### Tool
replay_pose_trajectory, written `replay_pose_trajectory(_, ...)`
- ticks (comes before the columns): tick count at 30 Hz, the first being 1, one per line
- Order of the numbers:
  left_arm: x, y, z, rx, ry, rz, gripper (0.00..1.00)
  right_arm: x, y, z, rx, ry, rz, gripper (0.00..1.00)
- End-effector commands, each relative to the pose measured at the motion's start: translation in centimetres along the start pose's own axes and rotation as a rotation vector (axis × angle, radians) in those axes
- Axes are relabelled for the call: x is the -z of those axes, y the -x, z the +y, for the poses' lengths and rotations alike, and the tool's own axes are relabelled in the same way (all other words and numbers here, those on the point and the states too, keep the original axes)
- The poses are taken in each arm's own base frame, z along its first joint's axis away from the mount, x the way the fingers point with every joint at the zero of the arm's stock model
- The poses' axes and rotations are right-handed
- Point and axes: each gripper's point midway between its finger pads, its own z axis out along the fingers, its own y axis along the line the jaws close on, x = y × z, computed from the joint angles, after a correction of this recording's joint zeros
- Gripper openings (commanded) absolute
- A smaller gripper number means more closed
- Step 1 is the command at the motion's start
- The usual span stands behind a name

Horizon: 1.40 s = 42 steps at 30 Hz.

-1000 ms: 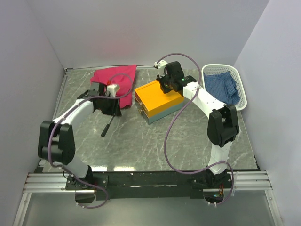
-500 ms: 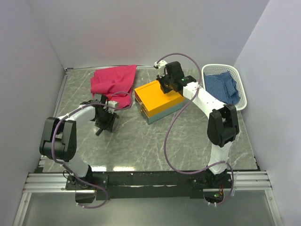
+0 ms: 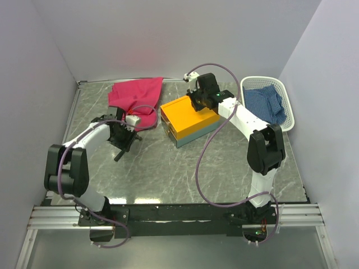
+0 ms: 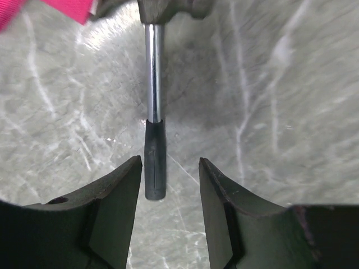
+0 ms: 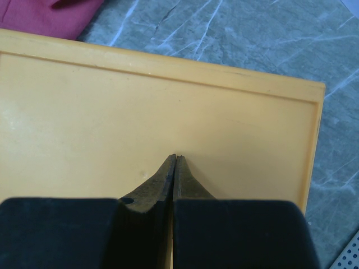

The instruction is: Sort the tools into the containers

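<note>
I've just swung my left gripper (image 4: 168, 171) back over the hammer (image 4: 154, 106) lying on the table (image 3: 168, 168) by the magenta cloth (image 3: 134, 92), jaws half-open astride its handle, ready to grasp; my right gripper (image 5: 175, 158) sits pinched shut over the orange toolbox (image 5: 84, 106).

Two arms stand on a silver slotted rail (image 3: 56, 216) and a black plate (image 3: 179, 213) along the near edge of the worktop (image 3: 168, 168). The left arm (image 3: 92, 133) and right arm (image 3: 244, 119) both have white link shells and bulky black joint housings. A purple-grey cable (image 3: 197, 168) runs from each base to the wrist. A green light (image 3: 216, 94) glows on the right wrist housing. The left end effector (image 4: 168, 168) has dark grey, matt fingers (image 4: 115, 190) with curved inner faces. The right end effector (image 5: 175, 159) has blocky black bases that taper to thin, worn tips.
</note>
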Motion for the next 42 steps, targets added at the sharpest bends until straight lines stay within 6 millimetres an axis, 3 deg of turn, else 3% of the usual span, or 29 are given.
replay_pose_trajectory(1, -1.6, -0.7, 0.9, -0.037, 0.022, 0.051, 0.51, -0.6, -7.3, 2.0, -0.019, 0.071, 0.251, 0.00)
replay_pose_trajectory(9, -3.7, -1.1, 1.3, -0.039, 0.018, 0.085, 0.46, -0.3, -7.4, 1.9, -0.014, 0.061, 0.248, 0.00)
replay_pose_trajectory(15, -3.4, -1.3, 0.9, -0.031, -0.004, 0.104, 0.13, -0.3, -7.3, 1.7, -0.006, 0.048, 0.243, 0.00)
replay_pose_trajectory(19, -0.9, 0.1, 0.1, -0.012, -0.032, 0.054, 0.01, 0.1, -6.9, 1.5, -0.008, 0.040, 0.231, 0.00)
replay_pose_trajectory(24, 5.0, 6.0, -0.6, 0.014, -0.053, -0.158, 0.01, 2.7, -3.0, 0.3, 0.026, -0.018, 0.132, 0.00)
replay_pose_trajectory(28, 8.9, 11.0, -1.3, 0.006, -0.090, -0.317, 0.01, 6.3, 0.4, -1.9, 0.049, -0.117, 0.023, 0.00)
replay_pose_trajectory(30, 10.8, 13.9, -2.2, -0.034, -0.107, -0.407, 0.01, 7.4, 0.3, -3.3, 0.041, -0.183, 0.013, 0.02)
replay_pose_trajectory(31, 11.3, 14.8, -2.6, -0.047, -0.108, -0.432, 0.01, 8.4, 0.8, -4.0, 0.028, -0.212, -0.013, 0.09)
replay_pose_trajectory(32, 12.1, 16.4, -3.5, -0.079, -0.119, -0.465, 0.01, 8.7, 0.0, -5.4, 0.005, -0.245, -0.002, 0.18)
replay_pose_trajectory(33, 12.3, 17.2, -4.1, -0.093, -0.130, -0.477, 0.01, 9.0, -0.2, -6.1, -0.012, -0.267, -0.003, 0.34)
replay_pose_trajectory(36, 12.6, 20.2, -6.0, -0.125, -0.171, -0.505, 0.01, 10.0, -2.1, -9.4, -0.104, -0.319, 0.022, 0.48)
replay_pose_trajectory(42, 11.6, 26.3, -10.5, -0.169, -0.244, -0.563, 0.01, 10.6, -5.5, -12.1, -0.245, -0.325, 0.072, 0.57)
